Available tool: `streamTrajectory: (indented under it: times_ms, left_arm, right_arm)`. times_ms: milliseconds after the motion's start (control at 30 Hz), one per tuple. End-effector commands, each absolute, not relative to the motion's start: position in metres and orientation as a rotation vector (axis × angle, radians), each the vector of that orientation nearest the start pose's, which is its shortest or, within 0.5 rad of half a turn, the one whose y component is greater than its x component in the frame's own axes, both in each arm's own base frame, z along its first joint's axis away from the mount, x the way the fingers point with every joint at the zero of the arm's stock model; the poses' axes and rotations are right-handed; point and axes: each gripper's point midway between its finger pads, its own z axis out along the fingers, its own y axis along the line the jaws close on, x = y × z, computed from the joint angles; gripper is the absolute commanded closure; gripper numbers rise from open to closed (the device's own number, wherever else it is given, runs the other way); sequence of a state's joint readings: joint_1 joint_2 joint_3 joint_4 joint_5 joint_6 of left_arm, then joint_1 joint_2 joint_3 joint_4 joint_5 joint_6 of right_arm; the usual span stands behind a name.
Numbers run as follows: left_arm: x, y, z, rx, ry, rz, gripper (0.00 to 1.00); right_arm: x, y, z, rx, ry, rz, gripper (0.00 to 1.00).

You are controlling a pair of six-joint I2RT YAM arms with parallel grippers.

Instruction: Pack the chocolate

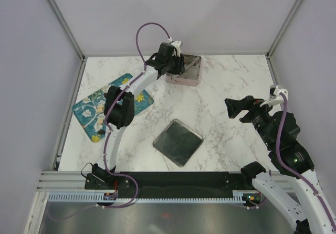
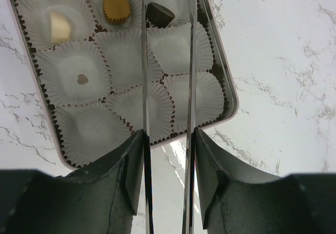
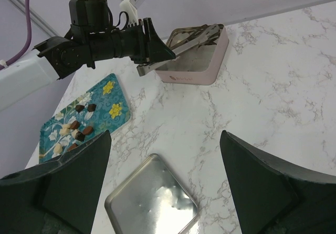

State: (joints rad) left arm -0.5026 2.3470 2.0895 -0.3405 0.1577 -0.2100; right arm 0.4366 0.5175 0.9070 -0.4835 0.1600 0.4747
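Observation:
A pink square tin (image 2: 229,105) of white paper cups holds three chocolate pieces: a whitish one (image 2: 60,27), a golden one (image 2: 116,8) and a dark one (image 2: 160,13). My left gripper (image 2: 168,139) holds metal tongs (image 2: 191,61). Their two blades reach over the tin and stand wider apart than the dark piece, which lies in its cup between them. Several more chocolates (image 3: 79,128) lie on a teal flowered tray (image 3: 113,105). My right gripper (image 3: 165,181) hangs open and holds nothing, above the table at the right (image 1: 233,108).
The tin's silver lid (image 1: 177,142) lies flat in the middle of the marble table. The tin (image 1: 185,71) stands at the back centre and the tray (image 1: 97,113) at the left. Grey walls enclose the table.

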Motion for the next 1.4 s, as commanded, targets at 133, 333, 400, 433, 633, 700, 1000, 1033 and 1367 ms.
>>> streamTrajectory:
  times_ms: [133,333,400,433,633,700,1000,1033,1367]
  left_arm:
    - [0.545,-0.342,0.226,0.445,1.950,-0.566,0.52]
    - [0.520,-0.307,0.270,0.385,1.941,-0.441,0.58]
    - [0.500,-0.284,0.277,0.339,1.978,-0.378,0.59]
    - [0.493,-0.274,0.277,0.320,1.996,-0.348,0.59]
    - [0.425,-0.180,0.253,0.114,2.221,-0.150,0.59]
    - [0.399,-0.160,0.224,0.070,2.305,-0.140,0.58]
    - [0.332,-0.036,0.211,-0.228,2.372,0.040,0.57]
    - [0.330,-0.030,0.210,-0.247,2.373,0.044,0.57]
    - [0.320,-0.018,0.168,-0.284,2.482,0.019,0.52]
  right_arm:
    - [0.217,0.091,0.355,0.163,1.623,0.575,0.07]
    - [0.217,0.092,0.355,0.157,1.626,0.578,0.07]
    - [0.216,0.092,0.356,0.150,1.624,0.581,0.07]
    - [0.216,0.092,0.355,0.149,1.625,0.577,0.07]
    - [0.213,0.093,0.352,0.139,1.629,0.589,0.07]
    - [0.212,0.095,0.349,0.137,1.638,0.601,0.07]
    - [0.207,0.105,0.342,0.114,1.643,0.667,0.07]
    - [0.206,0.105,0.343,0.110,1.639,0.672,0.07]
    - [0.201,0.104,0.348,0.109,1.617,0.685,0.07]
